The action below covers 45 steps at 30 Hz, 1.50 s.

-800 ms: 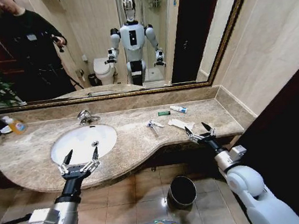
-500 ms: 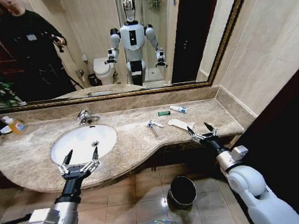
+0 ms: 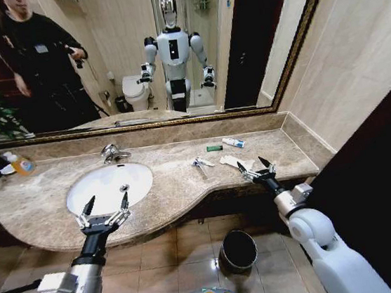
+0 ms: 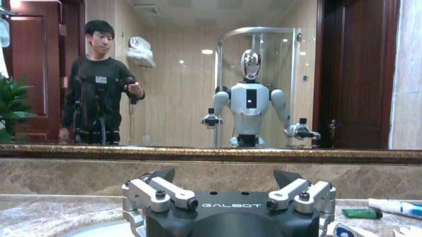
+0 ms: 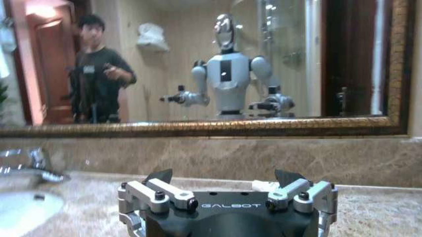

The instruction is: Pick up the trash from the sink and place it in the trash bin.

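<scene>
"GALBOT" on left hand (image 4: 224, 178) and right hand (image 5: 224, 177) housings.

The countertop (image 3: 185, 183) is polished beige-brown marble, smooth and veined. The sink (image 3: 108, 187) looks like glossy white ceramic, with a shiny chrome faucet (image 3: 113, 153) at its 12 o'clock. The trash bin (image 3: 238, 250) is dark metal with a bright rim. The floor (image 3: 170, 262) is smooth tile.

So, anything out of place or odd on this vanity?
Litter lies on the countertop right of the sink: a white wrapper, a green piece and a small tube. The basin itself looks bare.
</scene>
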### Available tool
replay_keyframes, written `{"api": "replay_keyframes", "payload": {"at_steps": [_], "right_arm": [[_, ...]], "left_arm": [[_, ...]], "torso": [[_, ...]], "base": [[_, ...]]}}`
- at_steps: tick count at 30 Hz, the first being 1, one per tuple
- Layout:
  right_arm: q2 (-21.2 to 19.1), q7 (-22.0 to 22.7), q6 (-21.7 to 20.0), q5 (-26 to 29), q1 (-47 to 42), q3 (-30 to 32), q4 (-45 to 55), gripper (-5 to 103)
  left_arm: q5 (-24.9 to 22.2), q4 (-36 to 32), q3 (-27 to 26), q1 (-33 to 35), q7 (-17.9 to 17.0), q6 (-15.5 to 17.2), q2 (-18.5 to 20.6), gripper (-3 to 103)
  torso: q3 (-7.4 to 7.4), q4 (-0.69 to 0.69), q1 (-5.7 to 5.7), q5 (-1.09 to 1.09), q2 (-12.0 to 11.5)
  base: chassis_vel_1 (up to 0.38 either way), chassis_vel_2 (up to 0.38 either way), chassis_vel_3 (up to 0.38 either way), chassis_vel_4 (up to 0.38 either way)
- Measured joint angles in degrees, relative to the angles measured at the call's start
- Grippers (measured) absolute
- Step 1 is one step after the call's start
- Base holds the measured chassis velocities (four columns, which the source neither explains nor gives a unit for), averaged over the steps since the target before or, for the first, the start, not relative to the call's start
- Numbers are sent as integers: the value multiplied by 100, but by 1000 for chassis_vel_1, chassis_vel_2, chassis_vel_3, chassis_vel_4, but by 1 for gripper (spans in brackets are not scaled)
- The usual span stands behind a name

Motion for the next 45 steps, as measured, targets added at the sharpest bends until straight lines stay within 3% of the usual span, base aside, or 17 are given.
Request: {"api": "replay_keyframes", "payload": {"at_steps": [5, 8, 9, 13, 14, 17, 29, 33, 35, 36, 38, 39, 41, 44, 45], "right_arm": [[-569, -326, -87, 275, 203, -10, -433, 100], [-656, -286, -178, 440, 304, -18, -621, 100], [-676, -92, -264, 543, 383, -19, -787, 100], [-643, 422, -517, 846, 547, -54, -1018, 100], [-591, 747, -670, 1046, 695, -138, -1153, 100], [-505, 965, -786, 1209, 893, -241, -1345, 100], [-130, 1126, -826, 1027, 1593, -775, -1932, 103], [-26, 1131, -773, 798, 1624, -879, -2061, 91], [-3, 1128, -754, 748, 1631, -895, -2088, 91], [53, 1122, -711, 648, 1664, -936, -2157, 82], [75, 1121, -695, 619, 1680, -954, -2180, 82], [105, 1118, -672, 582, 1707, -987, -2213, 71], [123, 1116, -658, 561, 1723, -1009, -2227, 71], [169, 1098, -539, 443, 1753, -1083, -2239, 55], [169, 1098, -539, 443, 1753, -1083, -2239, 55]], "left_arm": [[0, 0, 0, 0, 0, 0, 0, 100], [0, 0, 0, 0, 0, 0, 0, 100], [0, 0, 0, 0, 0, 0, 0, 100], [0, 0, 0, 0, 0, 0, 0, 100], [0, 0, 0, 0, 0, 0, 0, 100], [0, 0, 0, 0, 0, 0, 0, 100], [0, 0, 0, 0, 0, 0, 0, 100], [0, 0, 0, 0, 0, 0, 0, 100], [0, 0, 0, 0, 0, 0, 0, 100], [0, 0, 0, 0, 0, 0, 0, 100], [0, 0, 0, 0, 0, 0, 0, 100], [0, 0, 0, 0, 0, 0, 0, 100], [0, 0, 0, 0, 0, 0, 0, 100], [0, 0, 0, 0, 0, 0, 0, 100], [0, 0, 0, 0, 0, 0, 0, 100]], "torso": [[0, 0, 0, 0, 0], [0, 0, 0, 0, 0], [0, 1, 0, 1, 0], [0, 0, 0, 0, 0], [0, 0, 0, 0, 0], [0, 0, 0, 0, 0], [0, 1, 0, -1, 0], [0, 0, 0, -1, 0], [0, 0, 0, -1, 0], [0, 0, 0, 0, 0], [0, 0, 0, -1, 0], [0, 0, 0, 0, 0], [0, 0, 0, -1, 0], [0, 1, 0, 0, 0], [0, 1, 0, 0, 0]], "base": [[0, 0, 0, 0], [0, 0, 0, 0], [0, 0, 0, 0], [0, 0, 0, 0], [0, 0, 0, 0], [0, 0, 0, 0], [0, 0, 0, 0], [0, 0, 0, 0], [0, 0, 0, 0], [0, 0, 0, 0], [0, 0, 0, 0], [0, 0, 0, 0], [0, 0, 0, 0], [0, 0, 0, 0], [0, 0, 0, 0]]}}
